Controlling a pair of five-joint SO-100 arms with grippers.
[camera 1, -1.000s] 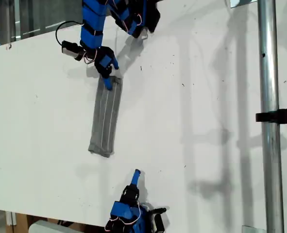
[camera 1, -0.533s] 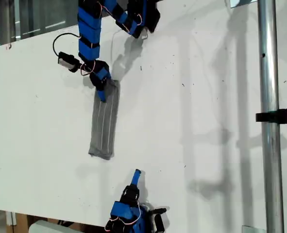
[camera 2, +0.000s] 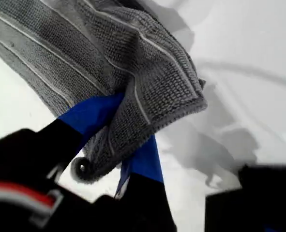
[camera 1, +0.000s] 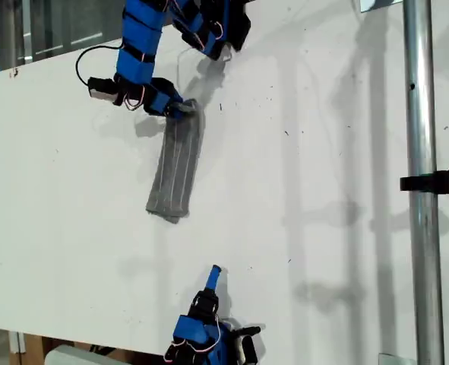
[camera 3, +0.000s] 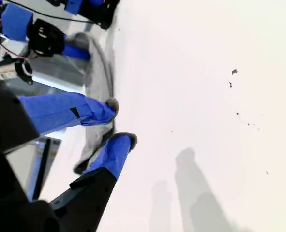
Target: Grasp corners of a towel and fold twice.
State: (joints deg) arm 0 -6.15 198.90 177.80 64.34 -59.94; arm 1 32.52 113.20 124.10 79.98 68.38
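Fingers [camera 2: 97,113] pinch knitted grey towel [camera 1: 177,173] corner [camera 2: 181,101] (bunched, striped).

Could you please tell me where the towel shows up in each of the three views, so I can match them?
Exterior view: the towel lies folded long, upper centre-left, its top end in my first pincer.
First wrist view: the towel fills the frame, clamped by my first pincer.
Second wrist view: the towel lies beyond my open second pincer.
Shared landmark: my first pincer.
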